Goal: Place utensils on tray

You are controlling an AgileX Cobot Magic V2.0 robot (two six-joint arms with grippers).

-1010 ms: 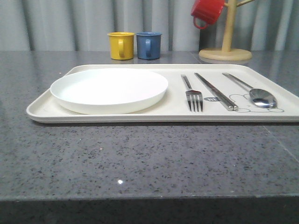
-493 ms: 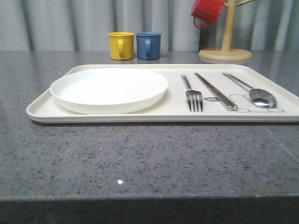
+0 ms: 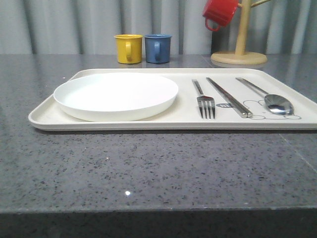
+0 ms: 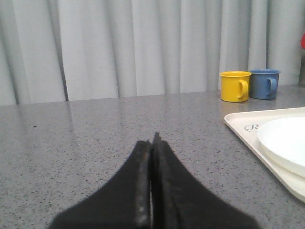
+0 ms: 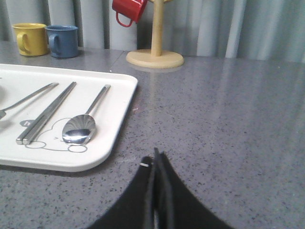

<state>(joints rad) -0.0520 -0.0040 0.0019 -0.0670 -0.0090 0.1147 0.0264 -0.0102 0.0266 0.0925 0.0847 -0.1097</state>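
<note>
On the cream tray (image 3: 124, 125) lie a silver fork (image 3: 204, 99), a pair of chopsticks (image 3: 229, 96) and a spoon (image 3: 270, 98), side by side on its right half. The right wrist view shows the chopsticks (image 5: 46, 113) and spoon (image 5: 85, 122) on the tray (image 5: 112, 102). My right gripper (image 5: 155, 160) is shut with nothing in it, low over the counter off the tray's right edge. My left gripper (image 4: 152, 141) is shut and empty too, over bare counter left of the tray (image 4: 248, 136).
A round white plate (image 3: 115, 94) fills the tray's left half. Behind the tray stand a yellow mug (image 3: 128, 48) and a blue mug (image 3: 157, 47). A wooden mug tree (image 3: 239, 49) at the back right holds a red mug (image 3: 220, 13). Grey curtains close the back.
</note>
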